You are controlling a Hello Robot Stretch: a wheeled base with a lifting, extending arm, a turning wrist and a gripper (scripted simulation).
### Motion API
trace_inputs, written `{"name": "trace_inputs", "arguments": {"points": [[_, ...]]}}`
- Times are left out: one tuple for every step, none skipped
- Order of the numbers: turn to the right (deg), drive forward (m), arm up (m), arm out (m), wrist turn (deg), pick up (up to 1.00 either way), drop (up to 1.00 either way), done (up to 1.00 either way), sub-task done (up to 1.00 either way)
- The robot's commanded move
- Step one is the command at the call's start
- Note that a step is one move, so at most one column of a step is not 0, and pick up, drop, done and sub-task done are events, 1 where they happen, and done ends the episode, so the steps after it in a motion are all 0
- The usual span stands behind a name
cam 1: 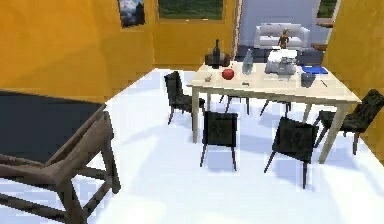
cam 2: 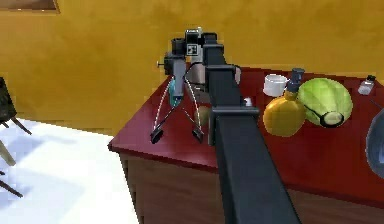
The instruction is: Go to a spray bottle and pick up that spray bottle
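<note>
While the arm runs up the arm side view's middle, the gripper sits upper-centre at the dark red table, small teal thing right at it. It's not held, and the fingers are spread open.

I am in a home, in its dining room. A light wooden dining table carries a dark bottle, a red round fruit and other small things. Dark chairs stand around the table. Beyond the table, through an opening in the orange walls, sits a white sofa. Up and left of the table, a framed picture hangs on the wall. Nearer me than the table, to its left, stands a dark-topped wooden side table.
</note>
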Motion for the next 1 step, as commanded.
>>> {"name": "trace_inputs", "arguments": {"points": [[0.0, 0.00, 0.00, 0.00, 45.0, 0.00, 0.00, 0.00, 0.00]]}}
